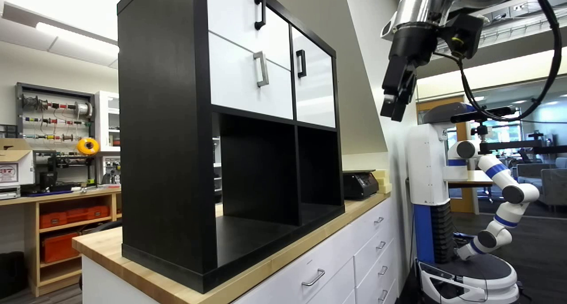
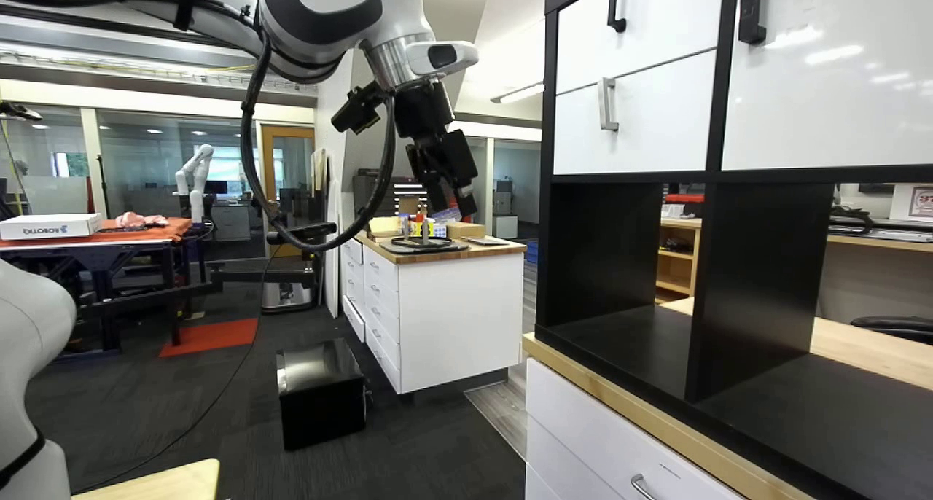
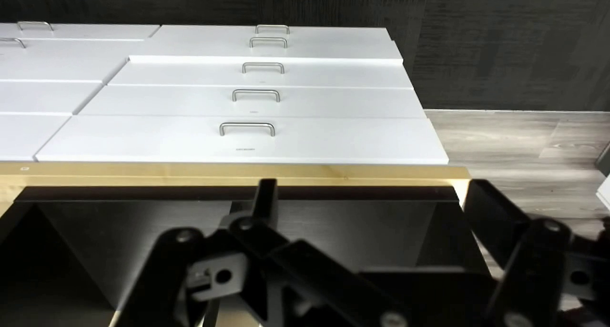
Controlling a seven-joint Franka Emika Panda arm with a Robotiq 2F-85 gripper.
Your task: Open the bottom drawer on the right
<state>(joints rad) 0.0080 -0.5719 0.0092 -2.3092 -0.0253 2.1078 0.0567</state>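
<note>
White front, upright silver handle (image 1: 264, 69): pretty sure that's your lower drawer (image 1: 239, 80), closed, in the top half of the black shelf unit (image 1: 159, 140). Facing it, though, that drawer sits left of the door (image 1: 319, 89), so "right" might be meant from another viewpoint, or for the white drawers (image 3: 310, 138) below the unit; worth double-checking. The upper drawer (image 1: 234, 13) directly above is closed too. My guess is the unit's up on the counter (image 1: 102, 244) to bring that handle within your reach. Your gripper (image 3: 374, 193) is spread wide in the wrist view, nothing between the jaws, hanging tips-down out front and well apart from the handle in both exterior views. Makes sense to me: room to line up, and jaws wide enough, I'd say, to straddle that handle. You'd probably want to level it out before going in.
</note>
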